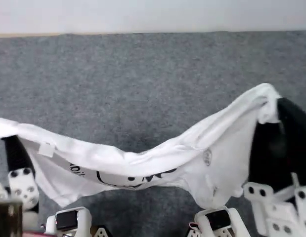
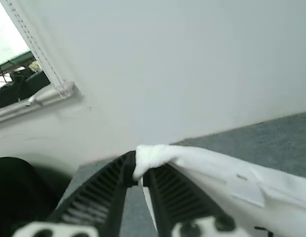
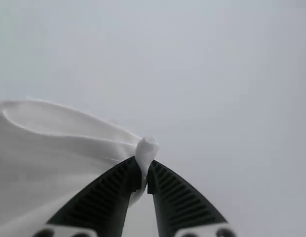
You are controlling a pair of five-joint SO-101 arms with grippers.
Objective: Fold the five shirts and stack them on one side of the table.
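A broad table [image 1: 143,74] — its top covered in grey, carpet-like fabric

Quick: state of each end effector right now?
Left end effector: closed on an edge of the white shirt.
Right end effector: closed on the same shirt's other end.

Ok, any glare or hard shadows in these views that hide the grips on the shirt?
High view: even light, no hard shadows on the table; the shirt shows its folds. Left wrist view: a washed-out patch past the hem, but the left gripper pinch reads clearly. Right wrist view: flat light, right gripper pinch plain.
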